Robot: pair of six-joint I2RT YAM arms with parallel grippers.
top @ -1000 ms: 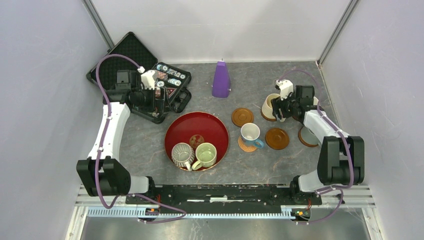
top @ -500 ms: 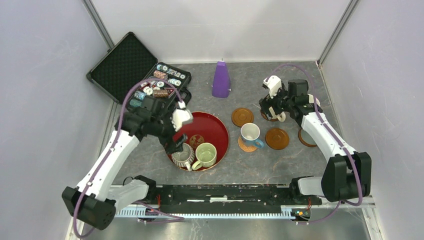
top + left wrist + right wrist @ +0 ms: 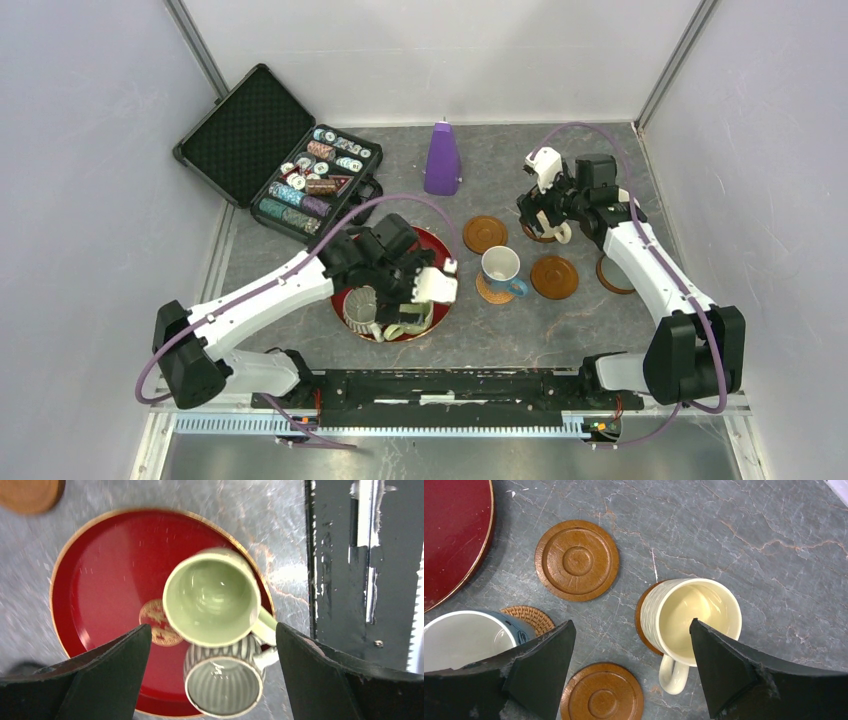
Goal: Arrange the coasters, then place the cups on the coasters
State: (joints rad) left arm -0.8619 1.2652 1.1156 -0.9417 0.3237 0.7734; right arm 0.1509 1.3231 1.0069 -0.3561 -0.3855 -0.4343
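Observation:
My left gripper (image 3: pixel 212 630) hangs open over the red tray (image 3: pixel 100 580), its fingers wide on either side of a pale green cup (image 3: pixel 212 597) and a ribbed grey cup (image 3: pixel 225 685) standing side by side. My right gripper (image 3: pixel 633 625) is open and empty above a cream-yellow cup (image 3: pixel 696 617), which stands on a brown coaster (image 3: pixel 641 625). A white cup with a blue handle (image 3: pixel 500 268) sits on the woven tan coaster (image 3: pixel 492 293). Bare brown coasters lie at the middle (image 3: pixel 485 233) and front right (image 3: pixel 554 277). A third (image 3: pixel 612 278) is partly hidden by the right arm.
A purple cone (image 3: pixel 441 160) stands at the back centre. An open black case of poker chips (image 3: pixel 300 180) lies at the back left. Grey walls close both sides, and the black mounting rail (image 3: pixel 450 385) runs along the near edge.
My left arm swung from the chip case to above the two cups in the tray. My right gripper opened off the cream-yellow cup and lifted slightly.

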